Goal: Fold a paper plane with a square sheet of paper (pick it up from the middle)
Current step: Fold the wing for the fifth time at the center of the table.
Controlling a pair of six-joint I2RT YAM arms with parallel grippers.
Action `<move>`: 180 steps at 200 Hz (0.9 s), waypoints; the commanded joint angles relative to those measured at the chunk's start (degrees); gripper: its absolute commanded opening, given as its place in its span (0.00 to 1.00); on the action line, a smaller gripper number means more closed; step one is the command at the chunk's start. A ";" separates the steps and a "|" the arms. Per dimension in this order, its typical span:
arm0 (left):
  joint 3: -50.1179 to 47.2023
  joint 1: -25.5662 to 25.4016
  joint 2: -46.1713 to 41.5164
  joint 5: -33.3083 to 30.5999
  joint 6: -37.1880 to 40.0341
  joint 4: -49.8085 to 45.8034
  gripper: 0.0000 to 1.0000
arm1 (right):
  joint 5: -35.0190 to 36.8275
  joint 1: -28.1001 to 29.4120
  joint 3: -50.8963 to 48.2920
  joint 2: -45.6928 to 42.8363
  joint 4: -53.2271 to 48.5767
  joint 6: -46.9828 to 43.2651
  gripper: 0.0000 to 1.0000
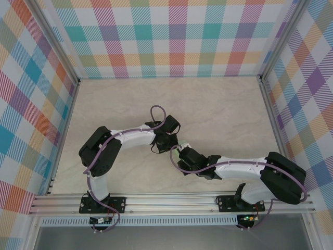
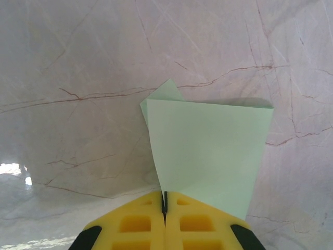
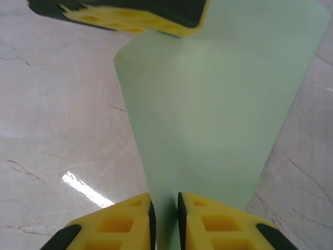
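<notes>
Mint-green paper (image 2: 208, 151), partly folded, held over the table (image 2: 78, 62): left gripper (image 2: 164, 205) clenched on one edge, right gripper (image 3: 164, 208) part open around the opposite end. Early folds seem made; the pointed dart with centre crease remains unformed.

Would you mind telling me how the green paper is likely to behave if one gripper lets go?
Probably floppy: the paper bows into a curve between the left gripper and right gripper. Likely very light, being a thin sheet. It should crease easily; folds already show.
</notes>
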 commanded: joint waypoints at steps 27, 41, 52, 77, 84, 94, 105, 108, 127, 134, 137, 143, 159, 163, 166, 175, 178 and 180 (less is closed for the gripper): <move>1.67 -0.17 -1.06 -0.53 0.13 -2.90 0.00 | -3.90 0.43 -1.57 -6.90 -4.67 3.89 0.30; 1.69 -0.11 -1.08 -0.49 0.23 -3.00 0.00 | -4.90 0.42 -2.75 -8.56 -5.51 5.03 0.32; 1.67 -0.12 -1.03 -0.42 0.13 -2.83 0.00 | -5.61 0.38 -3.63 -9.14 -5.67 5.57 0.33; 1.89 -0.14 -1.04 -0.06 0.06 -2.67 0.00 | -7.06 0.44 -4.01 -8.93 -5.83 4.95 0.37; 2.02 -0.18 -1.07 0.00 0.13 -2.72 0.00 | -8.18 0.41 -3.93 -8.92 -5.82 4.46 0.37; 1.97 -0.26 -1.10 -0.04 0.13 -2.77 0.00 | -8.67 0.41 -3.63 -8.90 -6.24 4.44 0.37; 2.20 -0.19 -1.09 -0.12 0.18 -2.90 0.00 | -8.29 0.41 -3.78 -8.84 -6.88 4.91 0.35; 2.20 -0.20 -0.98 -0.06 0.22 -2.90 0.00 | -8.09 0.38 -3.78 -8.79 -7.07 5.00 0.35; 2.09 -0.20 -1.00 -0.13 0.13 -2.89 0.00 | -8.00 0.34 -4.47 -8.16 -6.94 5.78 0.32; 2.02 -0.19 -1.01 -0.13 0.14 -2.90 0.00 | -8.37 0.32 -4.72 -7.77 -6.55 6.01 0.32; 2.02 -0.19 -0.99 -0.13 0.13 -2.91 0.00 | -8.42 0.28 -4.82 -7.57 -6.38 6.05 0.32; 2.00 -0.27 -0.88 -0.05 0.20 -2.95 0.00 | -8.60 0.27 -4.84 -7.07 -6.05 6.17 0.32; 2.18 -0.35 -0.79 0.05 0.14 -2.88 0.00 | -8.60 0.27 -4.78 -5.79 -5.52 6.11 0.31; 2.20 -0.35 -0.78 0.05 0.13 -2.90 0.00 | -8.60 0.28 -4.63 -5.46 -5.48 5.99 0.30; 2.20 -0.34 -0.86 0.05 0.13 -2.89 0.00 | -8.55 0.37 -4.47 -5.27 -5.51 5.86 0.29; 2.28 -0.32 -0.70 0.04 0.20 -2.95 0.00 | -8.68 0.28 -4.04 -4.43 -5.44 5.66 0.27; 2.35 -0.34 -0.74 0.09 0.16 -2.96 0.00 | -8.73 0.27 -3.97 -4.09 -5.42 5.57 0.26; 2.37 -0.31 -0.71 0.10 0.21 -2.97 0.00 | -8.81 0.27 -3.87 -3.91 -5.39 5.47 0.26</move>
